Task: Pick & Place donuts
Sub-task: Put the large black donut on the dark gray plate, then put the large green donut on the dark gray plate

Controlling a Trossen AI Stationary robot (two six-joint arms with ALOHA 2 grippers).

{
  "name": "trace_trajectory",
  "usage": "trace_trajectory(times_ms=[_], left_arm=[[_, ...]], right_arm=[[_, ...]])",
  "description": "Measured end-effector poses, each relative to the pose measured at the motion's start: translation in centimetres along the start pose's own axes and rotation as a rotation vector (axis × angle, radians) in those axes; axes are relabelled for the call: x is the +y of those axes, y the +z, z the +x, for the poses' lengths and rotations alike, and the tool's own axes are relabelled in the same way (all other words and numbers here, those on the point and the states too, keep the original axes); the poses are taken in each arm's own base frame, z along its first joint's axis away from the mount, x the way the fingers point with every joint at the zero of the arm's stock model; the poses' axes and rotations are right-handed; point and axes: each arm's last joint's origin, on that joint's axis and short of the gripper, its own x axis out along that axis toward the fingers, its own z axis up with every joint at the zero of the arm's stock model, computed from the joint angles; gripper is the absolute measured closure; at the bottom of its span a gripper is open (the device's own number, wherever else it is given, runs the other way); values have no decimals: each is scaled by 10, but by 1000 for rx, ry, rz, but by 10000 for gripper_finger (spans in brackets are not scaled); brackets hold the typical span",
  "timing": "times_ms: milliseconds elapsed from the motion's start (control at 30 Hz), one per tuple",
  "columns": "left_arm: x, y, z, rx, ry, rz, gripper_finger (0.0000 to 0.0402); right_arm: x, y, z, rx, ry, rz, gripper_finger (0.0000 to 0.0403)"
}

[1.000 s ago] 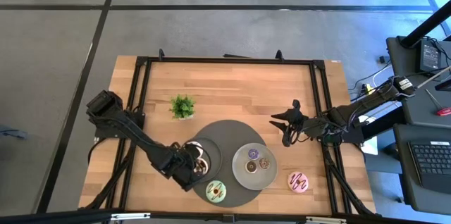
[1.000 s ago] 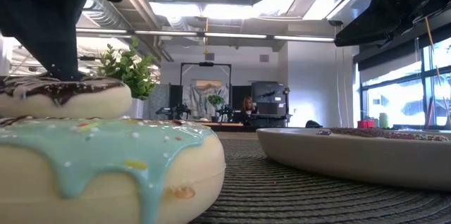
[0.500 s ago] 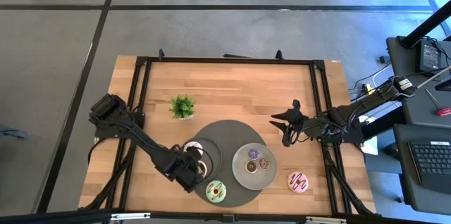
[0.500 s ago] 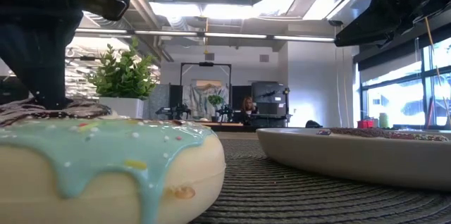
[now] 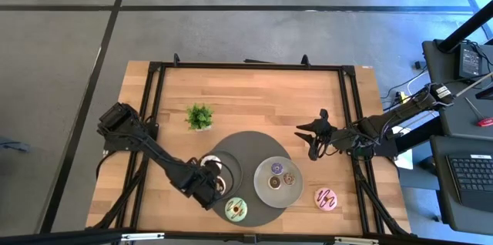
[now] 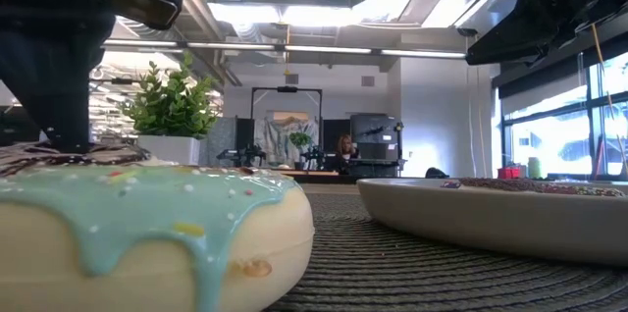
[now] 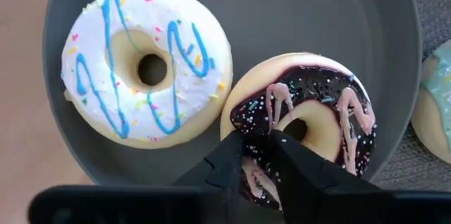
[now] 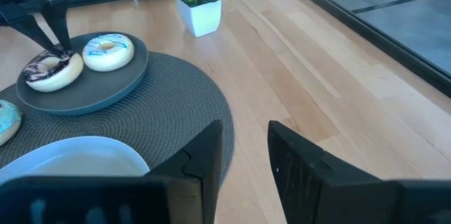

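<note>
Now, left pincer: the left pincer (image 7: 259,155) is low over the dark grey round plate (image 7: 394,76). Its two dark fingers (image 7: 229,164) stand close together on the rim of the chocolate-iced ring donut with pink drizzle and sprinkles (image 7: 303,122), opening and no longer pinching the ring.

Chocolate donut: it lies on the plate, touching the white-iced ring donut with blue drizzle (image 7: 144,65) beside it. It is resting, not lifted.

Other donuts: a pale green iced ring donut (image 5: 236,209) sits on the round dark woven mat (image 5: 246,146), near the front edge. A pink ring donut with dark drizzle (image 5: 326,197) lies on the wooden worktop (image 5: 262,99), apart from the mat. Tiny rings rest on the lighter grey round plate (image 5: 262,191).

Handling: the donut looks light and smooth, perhaps hard like a toy, so I judge it may slip or turn in the hold. The ring wall, from the hole to the outer edge, seems the good place to hold.

Right pincer: the right pincer (image 8: 243,155) waits over bare worktop at the right side, with its fingers spread and nothing between them.

Plant: a small green plant in a white pot (image 5: 199,116) stands behind the mat.
</note>
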Motion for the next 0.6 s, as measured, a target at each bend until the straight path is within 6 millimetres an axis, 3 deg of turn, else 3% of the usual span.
trace_trajectory(times_ms=[267,600], left_arm=[[2,5,1,18,5,23,276],[8,12,-16,0,-27,29,256]], right_arm=[[0,0,0,0,0,0,286],[0,0,0,0,1,0,286]])
